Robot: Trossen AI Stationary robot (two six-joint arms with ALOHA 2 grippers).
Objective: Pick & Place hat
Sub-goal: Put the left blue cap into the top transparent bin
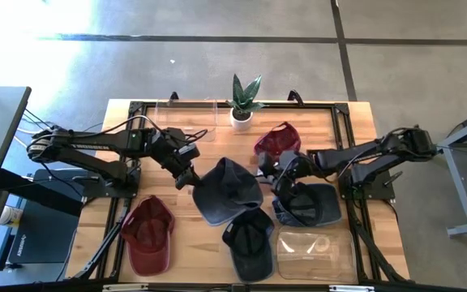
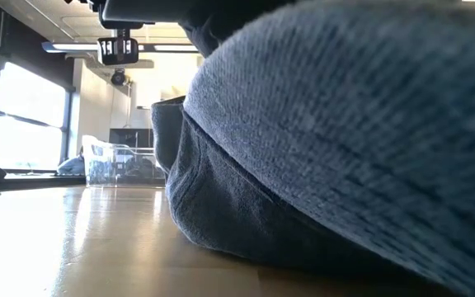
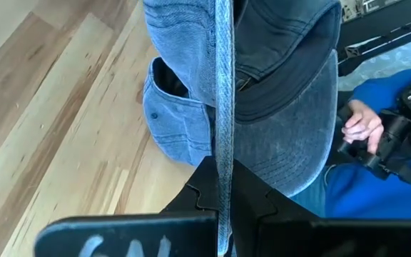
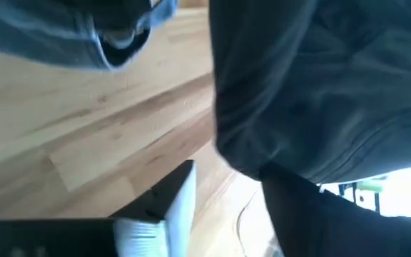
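A blue-grey denim hat [image 1: 229, 191] lies mid-table, and my left gripper [image 1: 186, 174] is shut on its left edge. In the left wrist view that hat's brim [image 3: 223, 107] runs edge-on between my fingers, with its crown [image 3: 177, 86] beyond. My right gripper [image 1: 286, 180] is open at the right edge of the denim hat. In the right wrist view one finger [image 4: 170, 203] stands over bare wood, and dark cloth [image 4: 298, 107] covers the other. A blue-grey hat [image 2: 328, 148] fills the low view. My left gripper pinches the denim hat's brim edge [image 3: 224, 168] between its two fingers, coming slanted down from the table's left. The brim stands edge-on in the hold. I cannot tell whether the hat is clear of the table. My right gripper: I cannot tell whether it touches the denim hat.
Two red hats lie at the near left [image 1: 148, 235] and far middle [image 1: 278, 142], and a dark hat [image 1: 250, 242] lies near the middle. Clear containers sit at the far edge [image 1: 186, 118] and near right [image 1: 314, 253]. A potted plant [image 1: 242, 101] is far. A person's hand [image 3: 362, 128] shows beyond the table.
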